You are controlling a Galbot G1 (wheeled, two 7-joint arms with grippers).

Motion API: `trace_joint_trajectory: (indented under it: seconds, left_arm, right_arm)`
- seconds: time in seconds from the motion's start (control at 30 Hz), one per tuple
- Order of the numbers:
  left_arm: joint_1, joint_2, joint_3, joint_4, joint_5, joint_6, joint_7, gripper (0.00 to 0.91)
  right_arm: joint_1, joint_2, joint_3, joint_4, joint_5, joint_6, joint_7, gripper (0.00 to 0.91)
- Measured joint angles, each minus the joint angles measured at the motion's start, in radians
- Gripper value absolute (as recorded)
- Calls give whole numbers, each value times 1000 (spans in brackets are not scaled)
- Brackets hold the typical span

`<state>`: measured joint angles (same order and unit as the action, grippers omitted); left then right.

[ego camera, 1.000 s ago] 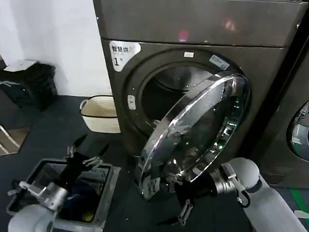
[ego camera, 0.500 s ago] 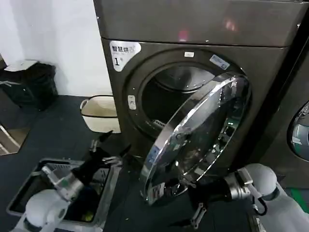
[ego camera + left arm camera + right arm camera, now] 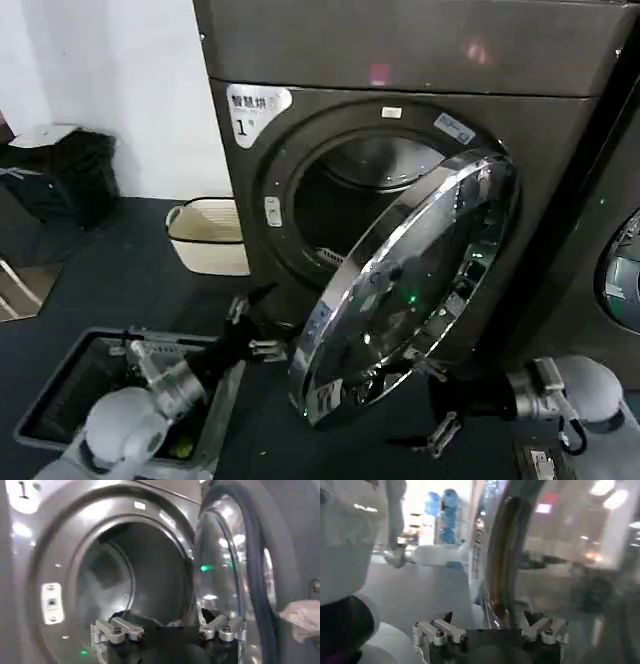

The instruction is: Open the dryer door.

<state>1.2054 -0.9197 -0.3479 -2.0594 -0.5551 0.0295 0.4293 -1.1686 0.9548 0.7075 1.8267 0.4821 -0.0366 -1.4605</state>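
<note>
Dryer door already swung well out from the dryer, hinged on the right side, free edge low and toward the left, drum opening bare behind it. Judged heavy and stiff: thick glass in a wide chrome ring, swinging on its hinge as one rigid piece. Chrome and glass likely slick under metal fingers, so no good pinching on the flat face. Better purchase on the rim, where the dark inner edge gives a lip to hook or clamp across; farthest from the hinge for most leverage and least effort. Glass worth sparing from knocks.

Left claw fingers spread apart, empty, raised just beside the door's lower free edge, pointing into the drum opening in the left wrist view. Right claw low under the door's bottom edge, fingers apart and clamped on nothing; door rim running just ahead between the fingers in the right wrist view.
</note>
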Motion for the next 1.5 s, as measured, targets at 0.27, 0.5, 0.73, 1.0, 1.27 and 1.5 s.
trace_joint_trajectory:
  seconds: [0.27,0.5,0.73,1.0,1.27,1.5]
  left_arm:
    - [-52,-9,60,31,-2,2,10,907]
    - [-85,-16,100,50,-18,3,32,907]
    - [-88,-16,130,50,-18,15,31,907]
    - [-98,11,170,37,-33,13,34,907]
    - [-131,57,246,27,-76,-9,33,907]
    - [-175,101,347,28,-105,-17,17,907]
  right_arm:
    - [-72,23,191,12,-56,31,0,907]
    - [-111,48,354,12,-78,38,19,907]
    - [-144,63,512,24,-80,55,80,907]
    - [-185,116,659,49,-44,56,278,907]
    - [-230,163,746,106,81,24,617,907]
    - [-258,167,816,167,109,26,870,907]
